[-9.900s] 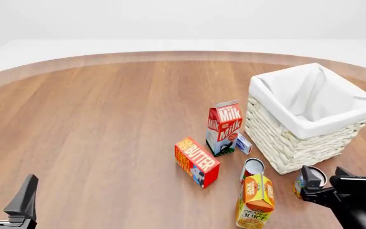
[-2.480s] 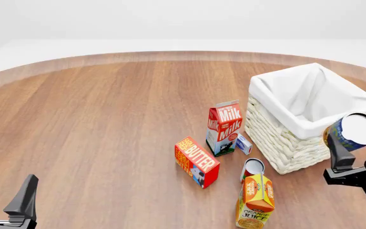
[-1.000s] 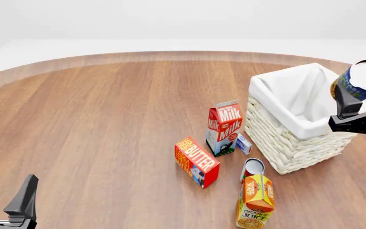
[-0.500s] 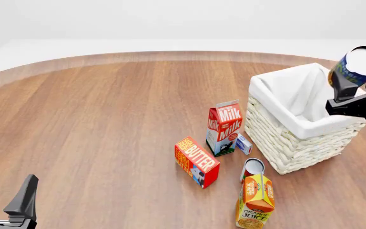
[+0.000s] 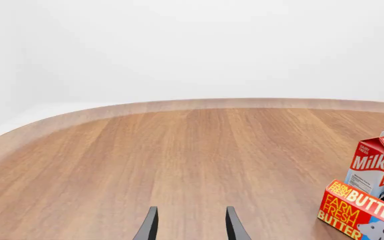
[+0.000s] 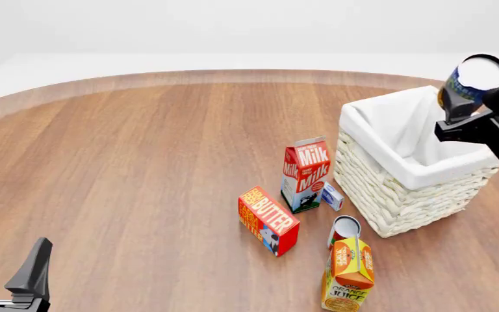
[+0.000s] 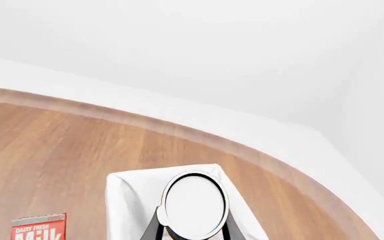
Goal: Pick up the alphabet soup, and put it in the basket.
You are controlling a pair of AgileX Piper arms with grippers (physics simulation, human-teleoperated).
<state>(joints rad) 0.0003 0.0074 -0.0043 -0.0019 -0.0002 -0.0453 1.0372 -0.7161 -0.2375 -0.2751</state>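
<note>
The right gripper [image 6: 468, 110] holds the round shiny-topped alphabet soup [image 6: 468, 81] above the woven basket [image 6: 405, 188]. The left gripper [image 6: 8, 265], half cut off, stays wide.

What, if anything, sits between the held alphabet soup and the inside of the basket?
Nothing visible. The right pincer holds the alphabet soup in the air at the basket's far right rim, and the white-lined inside looks empty. The milk carton stands outside, on the basket's left.

The black right gripper [image 6: 468, 107] is hanging raised at the far right, clamping something. The black left gripper [image 6: 7, 263] is sitting low, its fingers [image 5: 148, 227] spread apart.
</note>
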